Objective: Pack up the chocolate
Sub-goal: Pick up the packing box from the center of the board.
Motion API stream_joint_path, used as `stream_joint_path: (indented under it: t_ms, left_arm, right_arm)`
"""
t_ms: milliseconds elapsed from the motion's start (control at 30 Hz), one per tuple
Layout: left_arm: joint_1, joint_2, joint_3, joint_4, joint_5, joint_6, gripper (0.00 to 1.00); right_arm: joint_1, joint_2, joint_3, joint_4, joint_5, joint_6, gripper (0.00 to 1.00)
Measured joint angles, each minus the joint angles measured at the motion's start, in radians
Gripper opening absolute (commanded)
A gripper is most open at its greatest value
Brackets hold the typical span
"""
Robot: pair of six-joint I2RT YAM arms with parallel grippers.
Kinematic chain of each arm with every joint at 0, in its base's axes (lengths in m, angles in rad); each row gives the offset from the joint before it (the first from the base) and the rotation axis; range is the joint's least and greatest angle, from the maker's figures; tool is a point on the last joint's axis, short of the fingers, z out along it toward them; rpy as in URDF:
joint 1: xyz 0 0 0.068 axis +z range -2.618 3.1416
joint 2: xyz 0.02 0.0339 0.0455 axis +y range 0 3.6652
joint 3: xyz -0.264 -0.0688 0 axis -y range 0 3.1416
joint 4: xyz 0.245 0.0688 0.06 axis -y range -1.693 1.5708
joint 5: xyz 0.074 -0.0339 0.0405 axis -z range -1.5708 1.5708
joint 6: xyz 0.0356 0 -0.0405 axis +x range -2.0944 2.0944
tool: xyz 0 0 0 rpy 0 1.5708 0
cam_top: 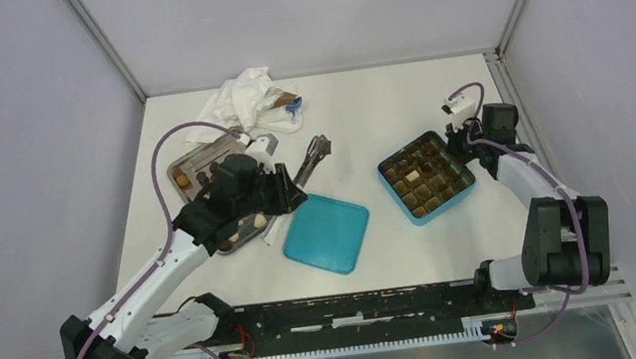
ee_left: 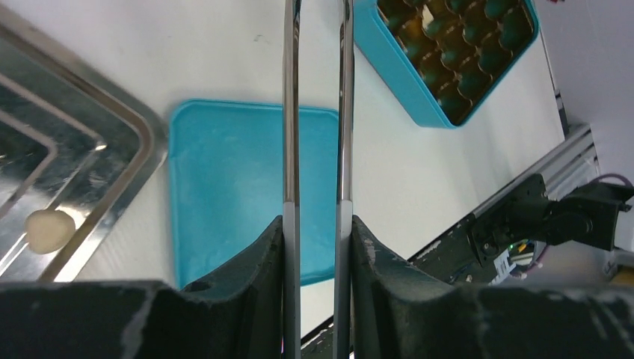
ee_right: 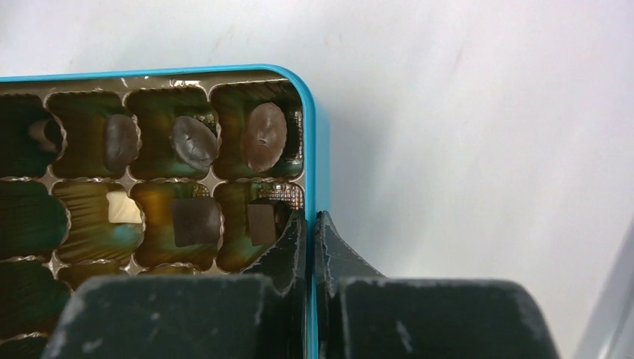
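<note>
The teal box (cam_top: 398, 194) stands right of centre, its moulded cells holding several pieces of chocolate (ee_right: 263, 137), dark, mid-brown and one cream. My right gripper (ee_right: 309, 221) is shut on the box's right wall (ee_right: 320, 149), one finger inside an edge cell and one outside; from above the right gripper (cam_top: 461, 140) sits at the box's far right edge. More chocolate lies in the metal tray (cam_top: 187, 170), among it a cream piece (ee_left: 49, 229). My left gripper (ee_left: 317, 224) is shut on metal tongs (ee_left: 291, 112) over the teal lid (ee_left: 232, 187); the tong tips are in view from above.
The teal lid (cam_top: 327, 231) lies flat between tray and box. The dark scissor-like tongs in my left gripper reach beyond the lid. Crumpled white wrapping (cam_top: 245, 101) lies at the back of the table. Grey enclosure walls stand on both sides.
</note>
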Motion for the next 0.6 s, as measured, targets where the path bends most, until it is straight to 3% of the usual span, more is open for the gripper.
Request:
stream_joint_path:
  t_ms: [233,600]
  left_arm:
    - [-0.189,0.083,0.0,0.092,-0.056,-0.003,0.02]
    - [-0.372,0.297,0.063,0.185,-0.122,-0.004,0.02]
  right_arm:
    - [0.0,-0.158,-0.044,0.039,0.012,-0.013,0.0]
    - [0.0,-0.174,-0.056,0.045,0.006,-0.031,0.0]
